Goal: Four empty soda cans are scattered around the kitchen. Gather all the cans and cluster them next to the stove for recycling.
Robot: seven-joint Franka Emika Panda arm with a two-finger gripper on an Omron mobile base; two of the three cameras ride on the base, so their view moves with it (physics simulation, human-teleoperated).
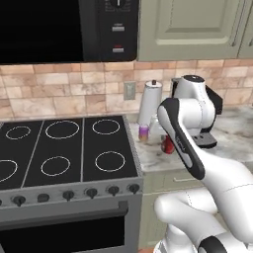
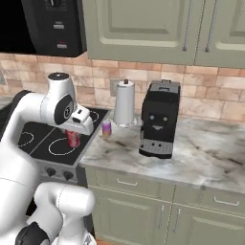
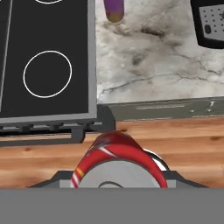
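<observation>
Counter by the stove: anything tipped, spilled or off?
Nothing stands out. The purple can stands upright on the marble counter by the paper-towel roll. The tool holds a red can upright, above the floor in front of the stove and counter.

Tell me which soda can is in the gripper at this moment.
The red can, held in the gripper above the floor, in front of the counter edge beside the stove. The purplish-pink can stands free on the marble counter by the paper-towel roll.

Arm bent, hand (image 2: 73,136) clamped, pointing down.
</observation>
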